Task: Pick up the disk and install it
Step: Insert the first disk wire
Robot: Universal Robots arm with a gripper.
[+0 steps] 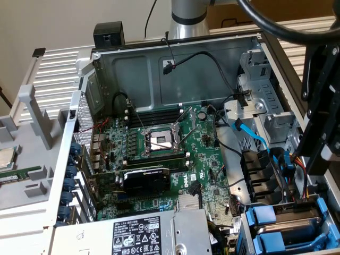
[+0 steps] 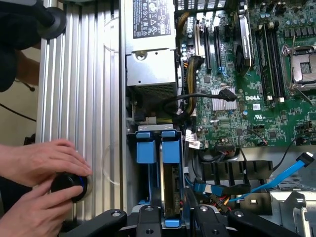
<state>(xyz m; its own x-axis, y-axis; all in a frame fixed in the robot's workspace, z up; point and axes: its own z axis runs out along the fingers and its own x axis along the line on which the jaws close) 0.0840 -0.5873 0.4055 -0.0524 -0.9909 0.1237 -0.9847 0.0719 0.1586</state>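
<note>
While the arm hangs over the open computer case (image 1: 175, 69), the disk (image 1: 289, 228) sits in its bay.

In the exterior view, the dark arm reaches down at the right. In the wrist view, the gripper (image 2: 173, 217) stands just over the disk (image 2: 170, 185); I cannot tell how wide its fingers are. A person's hands (image 2: 37, 182) hold a black knob (image 2: 69, 185).

I am working over a ribbed silver aluminium tabletop (image 1: 58, 69) that is showing at the exterior view's far left. Behind it, a plain pale wall (image 1: 53, 21) is catching soft, even light.
</note>
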